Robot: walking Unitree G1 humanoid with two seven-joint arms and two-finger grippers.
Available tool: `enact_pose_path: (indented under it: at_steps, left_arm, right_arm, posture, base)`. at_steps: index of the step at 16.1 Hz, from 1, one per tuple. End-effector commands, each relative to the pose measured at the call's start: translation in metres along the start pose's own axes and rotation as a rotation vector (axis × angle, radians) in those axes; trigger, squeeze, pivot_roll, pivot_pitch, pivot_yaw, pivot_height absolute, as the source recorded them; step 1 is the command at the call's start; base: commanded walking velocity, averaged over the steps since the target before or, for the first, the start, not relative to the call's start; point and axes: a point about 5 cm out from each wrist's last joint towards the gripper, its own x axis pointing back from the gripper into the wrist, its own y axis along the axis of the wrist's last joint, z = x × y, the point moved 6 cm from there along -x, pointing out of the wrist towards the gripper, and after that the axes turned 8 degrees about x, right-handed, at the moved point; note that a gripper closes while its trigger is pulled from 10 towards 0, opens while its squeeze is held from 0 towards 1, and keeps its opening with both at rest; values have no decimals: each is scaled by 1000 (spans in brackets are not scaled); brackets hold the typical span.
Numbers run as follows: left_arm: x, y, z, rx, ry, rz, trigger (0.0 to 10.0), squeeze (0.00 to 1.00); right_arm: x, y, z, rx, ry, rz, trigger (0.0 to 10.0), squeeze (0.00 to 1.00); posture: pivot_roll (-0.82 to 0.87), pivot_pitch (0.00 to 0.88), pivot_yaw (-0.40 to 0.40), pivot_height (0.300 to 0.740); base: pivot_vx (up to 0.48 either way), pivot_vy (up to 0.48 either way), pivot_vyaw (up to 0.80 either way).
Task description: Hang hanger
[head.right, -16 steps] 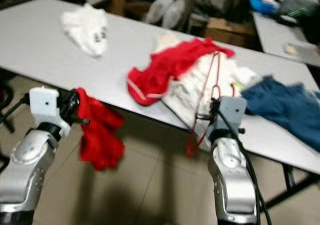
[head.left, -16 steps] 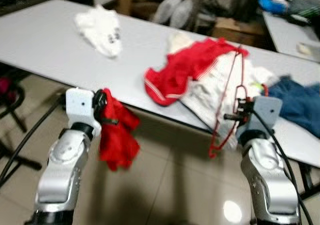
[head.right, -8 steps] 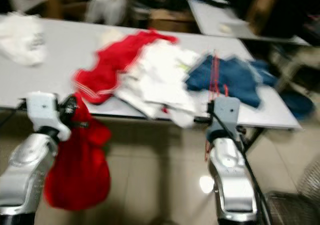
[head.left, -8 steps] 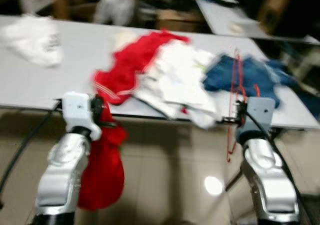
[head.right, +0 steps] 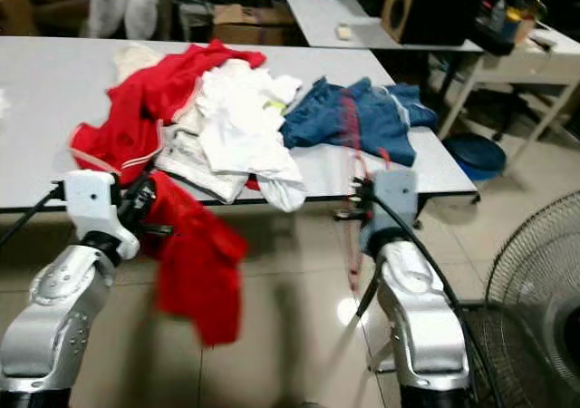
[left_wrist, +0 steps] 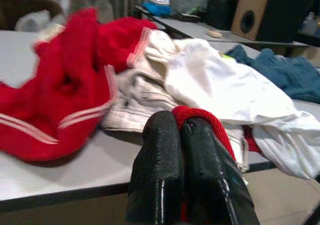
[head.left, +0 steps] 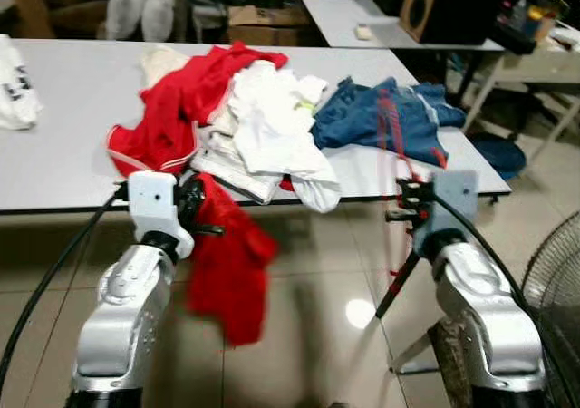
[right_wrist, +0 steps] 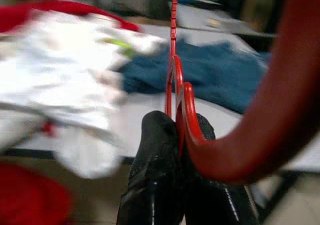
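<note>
I hold one red hanger (head.left: 396,145) in my right gripper (head.left: 405,215), whose two black fingers (right_wrist: 155,170) are pressed together on the wire near its hook — the frame stands upright above my wrist, its long axis near vertical, blurred against the blue jeans (head.left: 381,118) behind it. It hangs in the air just off the near edge of the white table (head.left: 63,109), not touching the tabletop. My left gripper (head.left: 193,210) is clamped tight on one red garment (head.left: 227,263), a fold of it caught between the two fingers (left_wrist: 160,155), and the cloth droops below the table edge toward the tiled floor (head.left: 308,335). On the table I count one heap of clothes — a red piece with white stripes (head.left: 168,109), a white shirt (head.left: 267,122) and the jeans at the right end. A second table (head.left: 362,9) stands behind, with one dark speaker (head.left: 430,4) on it, and part of one fan (head.right: 539,281) shows on my right.
</note>
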Motion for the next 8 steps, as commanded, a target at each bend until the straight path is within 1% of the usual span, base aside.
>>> enact_pose_path:
  at_steps: [1, 2, 3, 5, 7, 8]
  left_arm:
    - [-1, 16, -4, -15, -18, -60, 10000, 0]
    - [-1, 17, -4, -8, -18, -65, 10000, 0]
    - [-1, 18, -4, -9, -16, -68, 10000, 0]
    - [-2, 23, -5, -16, -38, -79, 10000, 0]
    - [-5, 30, -7, -29, -57, -97, 10000, 0]
    - [-10, 40, -6, -38, -67, -120, 10000, 0]
  right_arm:
    - [-3, 4, 8, -11, 69, -11, 10000, 0]
    - [-3, 7, 11, -16, 94, -19, 10000, 0]
    - [-3, 9, 10, 4, 109, -25, 10000, 0]
    - [-3, 17, 12, 81, 178, -53, 10000, 0]
    - [-3, 21, 12, 108, 204, -65, 10000, 0]
    - [-1, 28, 11, 173, 251, -87, 10000, 0]
  posture:
    - [-54, 0, -52, 740]
    - [-55, 0, -59, 740]
    - [-56, 0, -62, 740]
    - [-58, 0, -64, 740]
    - [-55, 0, -67, 740]
    - [-51, 0, -72, 740]
  base:
    - [274, 0, 0]
    - [274, 0, 0]
    - [307, 0, 0]
    - [341, 0, 0]
    - [398, 0, 475]
    - [412, 0, 638]
